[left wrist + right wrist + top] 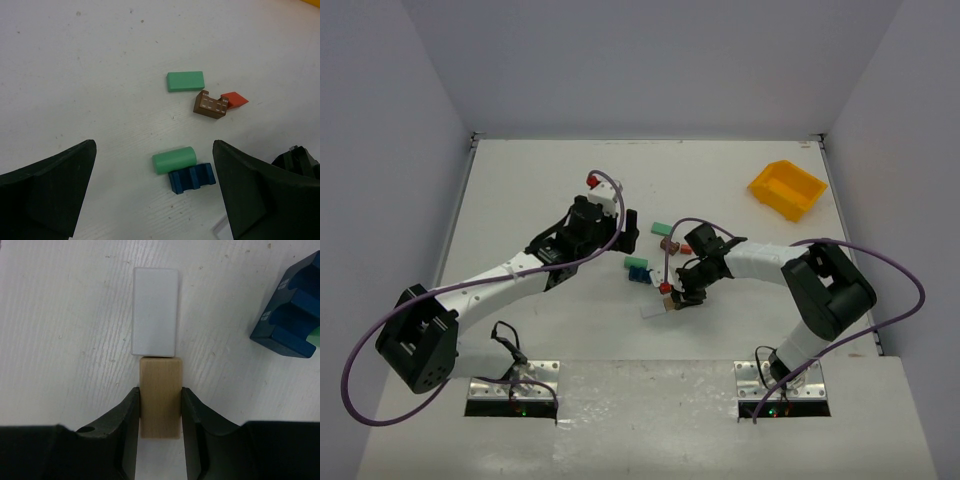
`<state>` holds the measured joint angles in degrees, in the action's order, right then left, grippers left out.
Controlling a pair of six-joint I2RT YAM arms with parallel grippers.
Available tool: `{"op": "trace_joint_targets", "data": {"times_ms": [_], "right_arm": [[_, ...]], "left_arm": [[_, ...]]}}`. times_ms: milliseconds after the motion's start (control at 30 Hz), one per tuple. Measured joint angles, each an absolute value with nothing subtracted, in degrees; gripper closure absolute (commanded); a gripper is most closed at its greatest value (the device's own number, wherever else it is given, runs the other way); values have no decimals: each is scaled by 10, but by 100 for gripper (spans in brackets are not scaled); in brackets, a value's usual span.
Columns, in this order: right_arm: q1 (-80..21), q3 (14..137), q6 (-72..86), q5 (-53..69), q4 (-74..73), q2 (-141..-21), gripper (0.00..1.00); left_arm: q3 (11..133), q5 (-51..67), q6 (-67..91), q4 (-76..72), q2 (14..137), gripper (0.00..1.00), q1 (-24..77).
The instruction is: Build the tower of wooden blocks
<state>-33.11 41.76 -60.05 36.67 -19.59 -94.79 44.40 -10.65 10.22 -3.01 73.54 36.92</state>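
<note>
My right gripper (159,405) is shut on a tan wooden block (160,390), its fingers pressed against the block's two long sides. The block's far end meets a pale flat plank (155,310) lying on the table. In the top view this gripper (672,295) is at mid table with the plank (655,312) just beside it. My left gripper (155,190) hangs open and empty above a green cylinder (173,159) that lies against a notched blue block (192,178). That blue block (292,322) also shows at the right of the right wrist view.
A flat green block (185,81), a brown block (211,106) and a red wedge (234,100) lie close together beyond the cylinder. A yellow bin (787,188) stands at the back right. Grey walls close the table on three sides.
</note>
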Motion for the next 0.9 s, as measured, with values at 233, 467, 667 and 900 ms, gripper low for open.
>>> {"op": "trace_joint_targets", "data": {"times_ms": [233,467,667,900], "right_arm": [[-331,415,-599,365,-196,-944,65],[-330,396,-586,355,-182,-925,65],[-330,394,-580,352,-181,-923,65],[-330,395,-577,353,-186,-923,64]], "left_arm": [[446,-113,99,-27,736,0,373],[446,-117,99,-27,736,0,376],[446,-123,99,-27,736,0,379],[446,-128,99,-27,736,0,380]]}}
